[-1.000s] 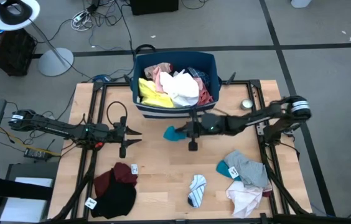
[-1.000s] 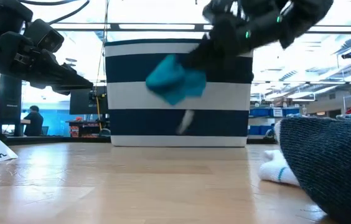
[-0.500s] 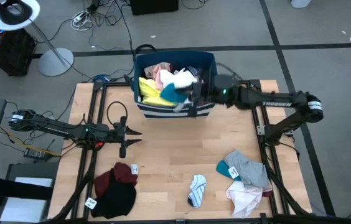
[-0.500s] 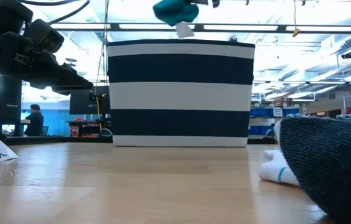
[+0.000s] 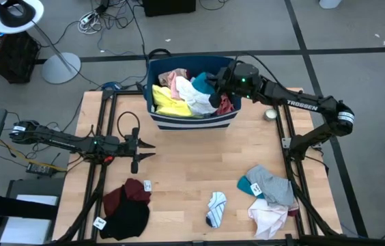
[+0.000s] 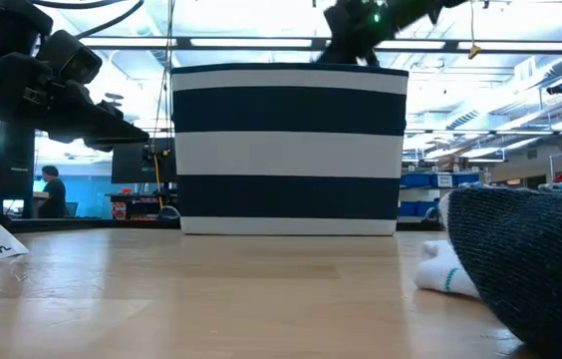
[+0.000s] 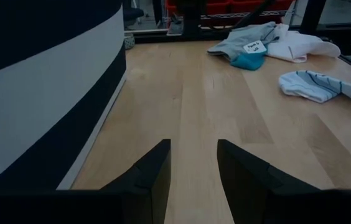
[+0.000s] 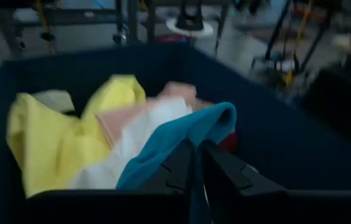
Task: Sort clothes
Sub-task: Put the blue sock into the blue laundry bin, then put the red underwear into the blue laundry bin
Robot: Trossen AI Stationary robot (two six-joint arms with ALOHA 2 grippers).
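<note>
The right gripper (image 5: 214,83) is positioned above the navy blue fabric bin with white stripes (image 5: 191,119), at the table's far edge. In the right wrist view its fingers (image 8: 224,168) stand almost together, pinched on a fold of the soft teal sock (image 8: 175,146), which hangs over the heap in the bin. Inside the bin are seen a crumpled yellow garment (image 5: 167,101), a pale pink garment (image 5: 174,77) and a white garment (image 5: 197,96).

The left gripper (image 5: 150,149) is held low over the wooden table (image 5: 192,164) at the left side, fingers (image 7: 154,175) parted, nothing between them.

On the near left of the table lies a maroon garment (image 5: 119,197) touching a black garment (image 5: 128,217). Near the middle front lies a white striped sock (image 5: 215,208). At the near right, a grey garment (image 5: 272,184) is piled on a second teal sock (image 5: 246,184) and a light pink garment (image 5: 267,217).
</note>
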